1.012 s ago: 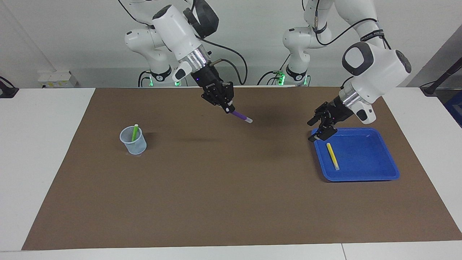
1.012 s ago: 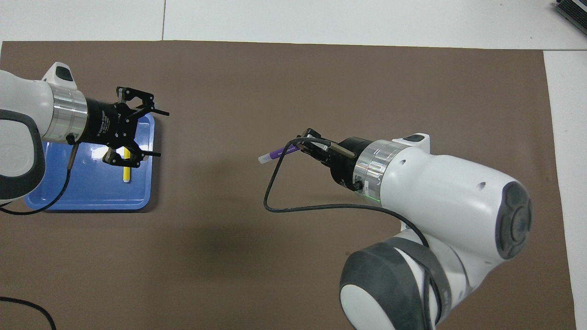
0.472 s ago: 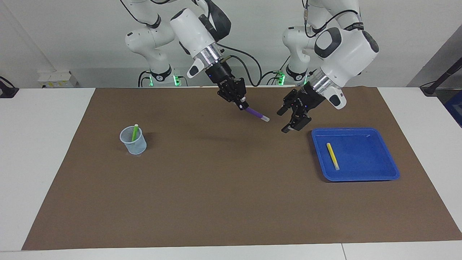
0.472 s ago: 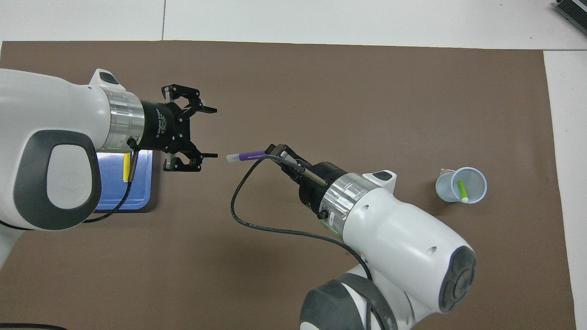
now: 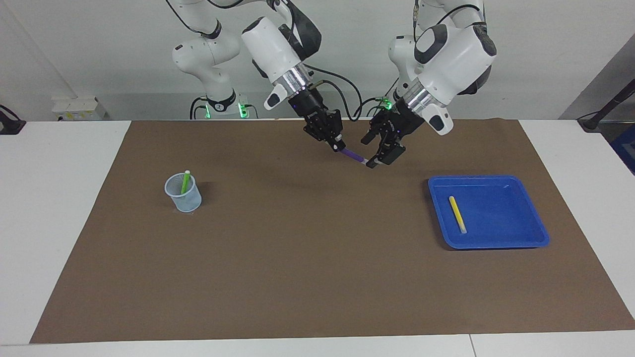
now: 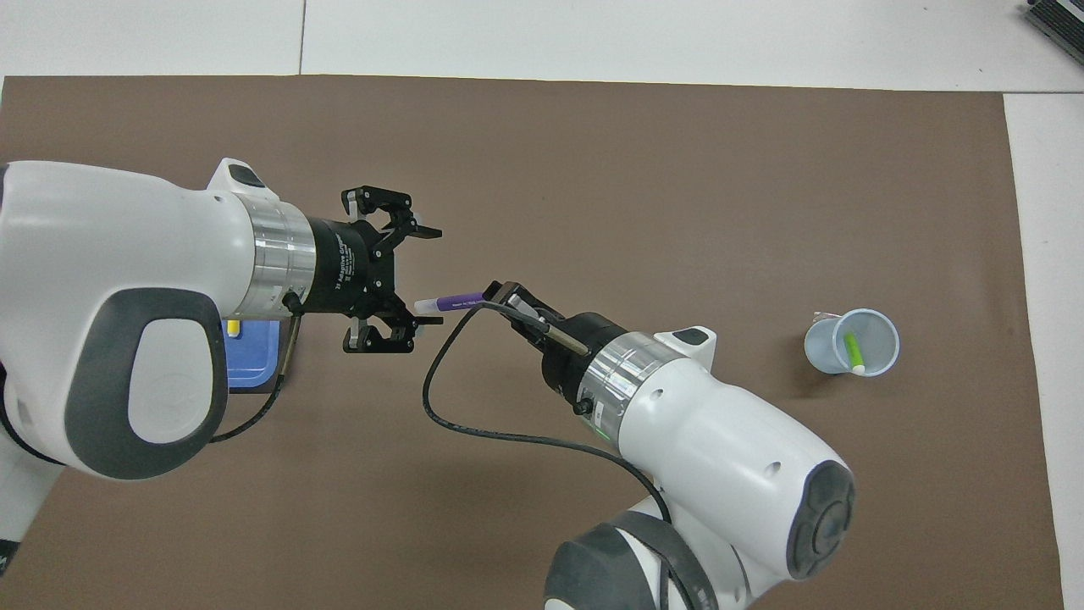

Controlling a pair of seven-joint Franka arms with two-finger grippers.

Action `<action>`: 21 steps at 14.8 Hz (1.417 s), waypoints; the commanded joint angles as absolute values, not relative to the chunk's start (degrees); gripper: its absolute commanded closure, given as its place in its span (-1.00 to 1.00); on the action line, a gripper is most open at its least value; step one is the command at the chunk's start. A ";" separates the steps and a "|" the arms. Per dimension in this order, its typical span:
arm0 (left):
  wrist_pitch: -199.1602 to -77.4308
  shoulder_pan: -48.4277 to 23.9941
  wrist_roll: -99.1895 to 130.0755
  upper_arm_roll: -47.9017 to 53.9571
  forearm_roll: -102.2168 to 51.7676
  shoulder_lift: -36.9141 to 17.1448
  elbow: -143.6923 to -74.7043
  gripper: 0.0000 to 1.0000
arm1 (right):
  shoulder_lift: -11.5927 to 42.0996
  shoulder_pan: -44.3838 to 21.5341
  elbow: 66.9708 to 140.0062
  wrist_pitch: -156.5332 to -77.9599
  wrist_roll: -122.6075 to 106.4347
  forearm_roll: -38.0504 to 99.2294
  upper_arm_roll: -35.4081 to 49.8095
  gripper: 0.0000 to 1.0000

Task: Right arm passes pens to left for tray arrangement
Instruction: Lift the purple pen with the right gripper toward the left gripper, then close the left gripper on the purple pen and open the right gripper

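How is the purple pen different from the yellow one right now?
The purple pen is up in the air, clamped in the right gripper; the yellow pen lies flat in the blue tray, untouched. The purple pen slants downward, its whitish tip between the open fingers of the left gripper; the yellow one has no gripper near it. Both are slim markers with a whitish end.

In the overhead view, most of the blue tray (image 6: 252, 368) is covered by the left arm (image 6: 127, 288), and only one end of the yellow pen (image 6: 232, 327) is seen. The purple pen's (image 6: 457, 300) rear end is hidden inside the right claw (image 6: 500, 296). The green pen's (image 5: 185, 182) lower part is veiled by the translucent cup (image 5: 183, 193). Both arms' upper links are cut off by the facing view's top edge.
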State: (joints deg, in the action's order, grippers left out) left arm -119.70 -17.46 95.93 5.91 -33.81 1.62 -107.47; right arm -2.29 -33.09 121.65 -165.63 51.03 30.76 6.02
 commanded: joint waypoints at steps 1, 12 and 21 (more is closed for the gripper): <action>-126.79 -20.47 102.01 5.10 -34.10 5.88 -115.55 -0.87 | -2.46 -33.22 122.26 -166.90 50.80 32.17 6.06 1.00; -136.65 -23.46 104.33 5.19 -34.10 7.29 -120.93 -0.77 | -2.37 -33.13 122.17 -166.73 50.27 32.26 6.06 1.00; -139.75 -24.61 103.45 5.36 -34.01 7.65 -122.61 -0.44 | -2.29 -32.96 122.08 -166.64 50.10 32.17 6.06 1.00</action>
State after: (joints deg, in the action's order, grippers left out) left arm -139.49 -23.78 103.47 5.96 -33.81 5.71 -120.91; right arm -2.24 -33.08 121.68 -165.63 51.03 30.76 5.97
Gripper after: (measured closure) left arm 0.225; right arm 0.819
